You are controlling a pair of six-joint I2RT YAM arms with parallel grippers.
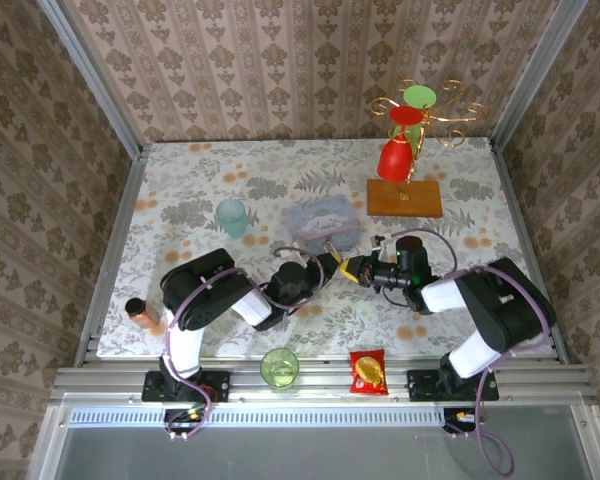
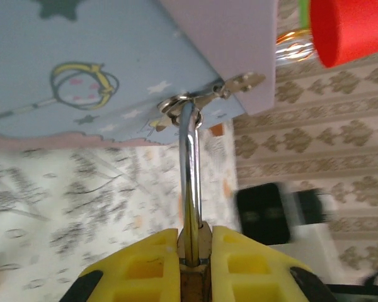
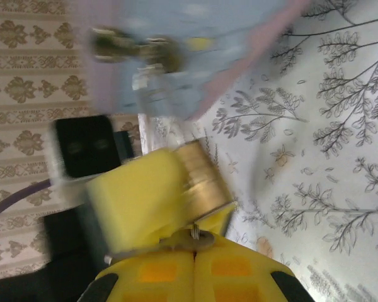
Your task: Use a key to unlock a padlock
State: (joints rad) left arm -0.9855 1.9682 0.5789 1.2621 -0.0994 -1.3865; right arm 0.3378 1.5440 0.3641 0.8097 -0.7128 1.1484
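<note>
The little brass padlock (image 2: 189, 189) hangs by its silver loop from the latch ring (image 2: 179, 106) on the pale blue tin (image 2: 82, 63). In the top view, the tin sits at 12 o'clock from the spot where the two arms meet.

The left gripper (image 2: 195, 248) is squeezed tight on the padlock's body. In its wrist view the loop points up to 12 o'clock. The right gripper (image 3: 194, 261) is on the 3 o'clock side in the top view. Its fingers are pinched together on the tiny key (image 3: 192, 236).

The key is just beside the bottom of the padlock. The picture is blurry, so I cannot tell if its tip is in the hole.

To do this well, I think the left gripper should hold the padlock very still. The right one should line the key up straight with the hole, push softly, then turn slowly. A crooked push could make the key slip.
</note>
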